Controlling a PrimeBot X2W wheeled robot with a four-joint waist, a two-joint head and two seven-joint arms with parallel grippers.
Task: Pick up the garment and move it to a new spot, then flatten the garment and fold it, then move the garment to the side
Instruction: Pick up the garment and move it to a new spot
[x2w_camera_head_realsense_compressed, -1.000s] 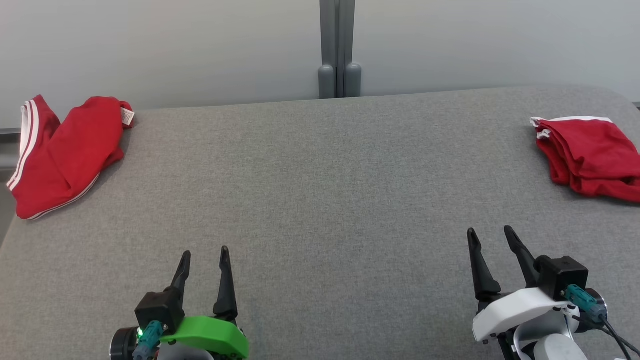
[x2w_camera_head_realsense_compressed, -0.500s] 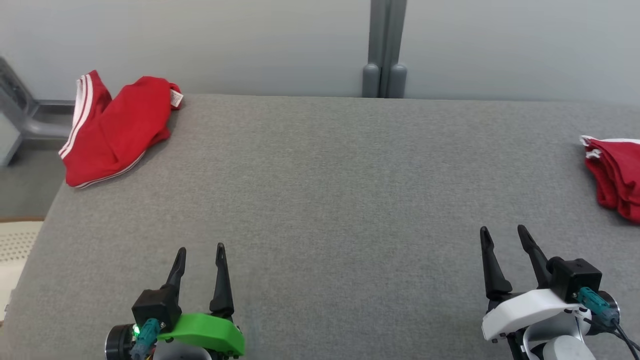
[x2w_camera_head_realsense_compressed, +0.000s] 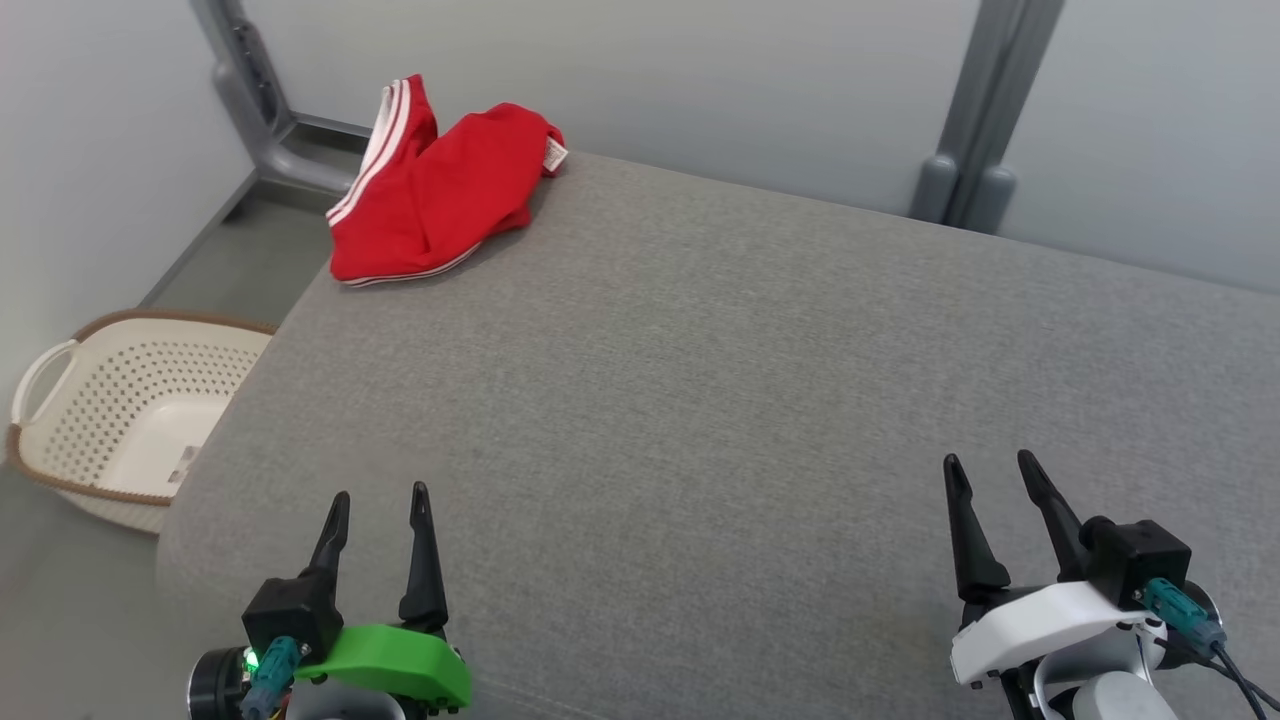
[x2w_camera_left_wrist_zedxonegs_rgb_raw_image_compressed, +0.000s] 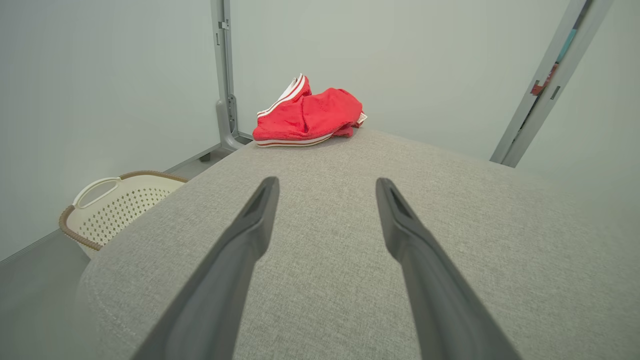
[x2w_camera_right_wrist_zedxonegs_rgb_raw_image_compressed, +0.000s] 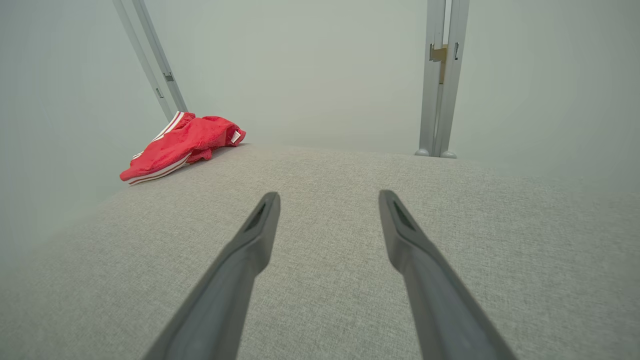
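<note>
Left end effector (x2w_camera_head_realsense_compressed: 379, 492) spread, garment (x2w_camera_head_realsense_compressed: 440, 195) well beyond

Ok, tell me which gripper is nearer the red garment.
Left. The left gripper is below the garment in the head view; the right gripper is far to its right.

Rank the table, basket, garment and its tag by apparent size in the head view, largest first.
1. table
2. basket and garment: they look about alike, and the garment lies farther off, so I leave them unranked.
3. tag
</note>
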